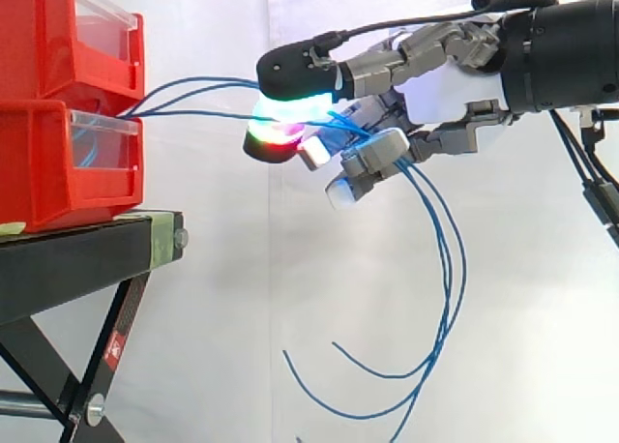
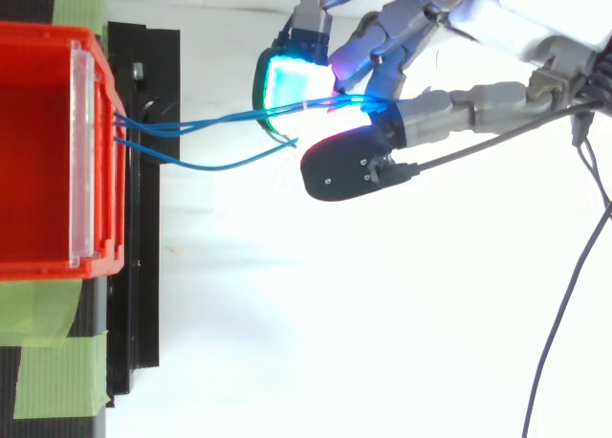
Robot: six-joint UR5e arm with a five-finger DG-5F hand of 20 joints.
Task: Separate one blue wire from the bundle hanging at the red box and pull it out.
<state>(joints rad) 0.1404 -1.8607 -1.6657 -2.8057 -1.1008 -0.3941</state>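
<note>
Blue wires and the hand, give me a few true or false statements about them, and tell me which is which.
1. The hand has its fingers closed on the blue wires. True.
2. The wires lie coiled on top of the stand. False: they stretch from the red bins across to the hand, then hang loose below it.
3. The red bins are stacked on a black stand. True.
4. The hand reaches inside the upper bin. False: it is in the air, apart from the bins.

Glossy plastic bins (image 1: 48,177), matt stand (image 1: 68,259)
</note>
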